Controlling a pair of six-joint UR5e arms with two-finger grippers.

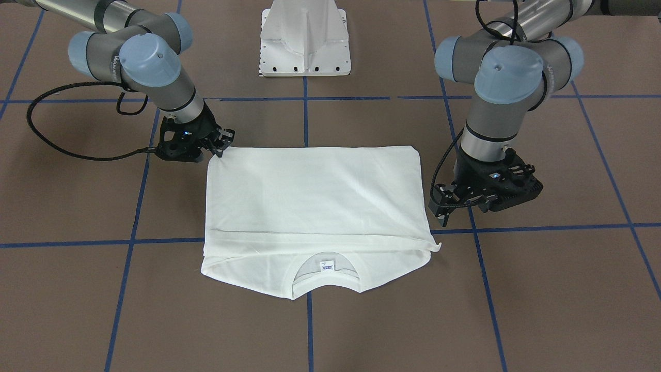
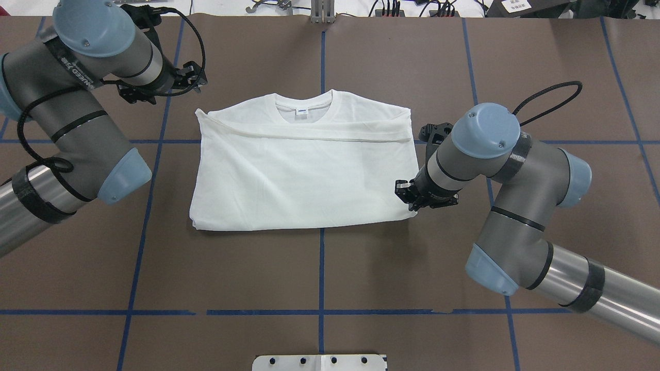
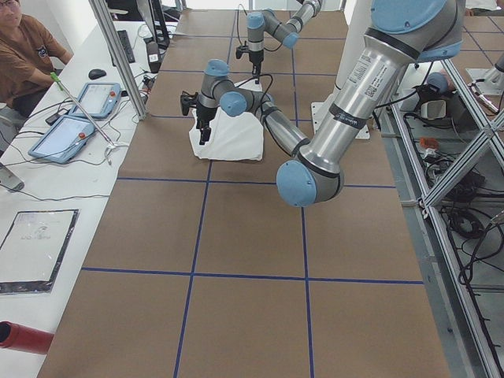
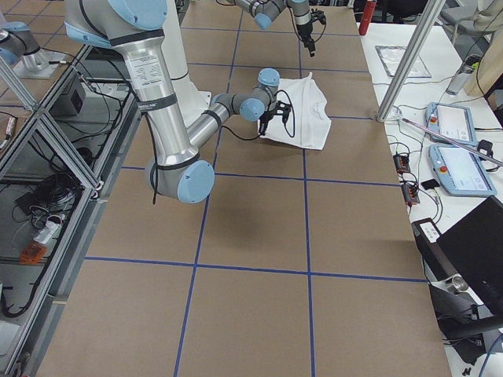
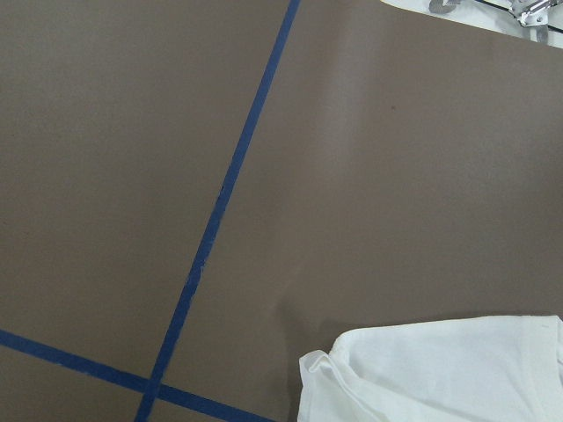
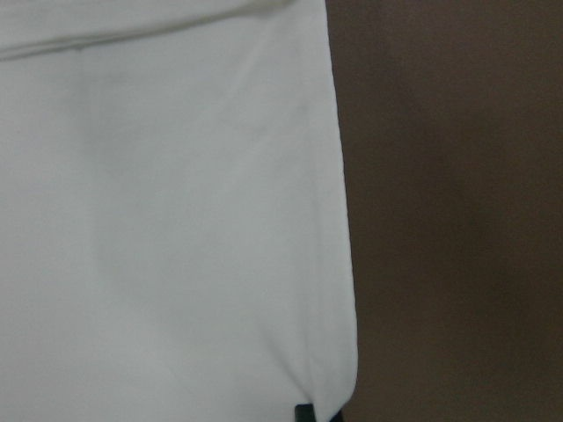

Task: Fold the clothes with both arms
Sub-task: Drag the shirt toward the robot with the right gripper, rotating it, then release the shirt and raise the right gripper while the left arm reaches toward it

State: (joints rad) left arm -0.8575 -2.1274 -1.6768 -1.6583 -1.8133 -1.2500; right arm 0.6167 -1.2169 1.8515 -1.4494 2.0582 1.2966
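Left jaws are sitting apart with nothing between them. The left gripper (image 1: 442, 207) is parking just beside the side edge of the shirt (image 1: 315, 196), towards its collar end, and its wrist camera is seeing only one cloth corner and bare table (image 1: 542, 310). Right jaws are looking narrow: one black fingertip (image 6: 303, 411) is showing right at the cloth's corner in the right wrist view, but I cannot tell whether cloth is getting pinched. The right gripper (image 1: 223, 148) is sitting at the shirt's corner on the robot's side, tilted in towards the cloth. The shirt is lying flat mid-table, folded into a rough rectangle. Its upper layer's edge is running across just short of the collar (image 1: 325, 283). The collar is pointing away from the robot, with the label (image 1: 326, 264) showing inside it. Both arms are reaching in from opposite sides, elbows bent, wrists angled down. Blue tape lines (image 1: 129, 241) are crossing the brown table and passing under the cloth. The white pedestal base (image 1: 304, 41) is standing well apart from the shirt, on the robot's side.
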